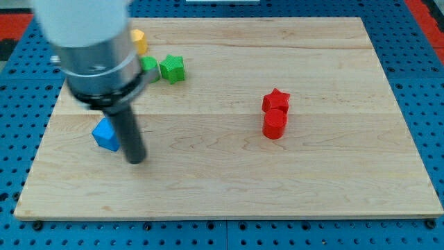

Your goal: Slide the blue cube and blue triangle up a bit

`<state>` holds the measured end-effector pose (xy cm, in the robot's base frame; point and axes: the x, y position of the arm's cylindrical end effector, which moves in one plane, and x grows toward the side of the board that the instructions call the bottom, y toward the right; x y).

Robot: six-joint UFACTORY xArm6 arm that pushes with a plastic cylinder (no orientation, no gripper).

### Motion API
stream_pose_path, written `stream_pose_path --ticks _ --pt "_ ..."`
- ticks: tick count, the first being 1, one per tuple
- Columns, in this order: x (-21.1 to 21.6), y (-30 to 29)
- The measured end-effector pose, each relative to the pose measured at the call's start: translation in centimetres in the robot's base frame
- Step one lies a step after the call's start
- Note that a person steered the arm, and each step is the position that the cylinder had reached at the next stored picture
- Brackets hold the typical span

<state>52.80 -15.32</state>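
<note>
No fingers on this rod, so no width to tell; my tip (136,159) sits on the surface (277,187), just right of the blue block (105,135).

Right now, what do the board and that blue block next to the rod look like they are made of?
The board looks like pale, smooth-finished wood: grain lines and plank seams run across it. The blue block looks like solid-coloured matte plastic or painted wood; its even colour leaves that open. My tip sits just to the view's right of it, slightly lower.

One high, near view angled down across the whole wooden board (277,173) (no second view).
</note>
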Motion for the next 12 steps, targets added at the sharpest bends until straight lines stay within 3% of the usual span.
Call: stream_pose_path --ticks 1,8,9,11,12 --pt "-0.6 -4.3" --pt "-1.5 -5.6" --pt "-1.5 -4.5" --pt "-6.7 -3.1" --pt "-6.8 0.1"
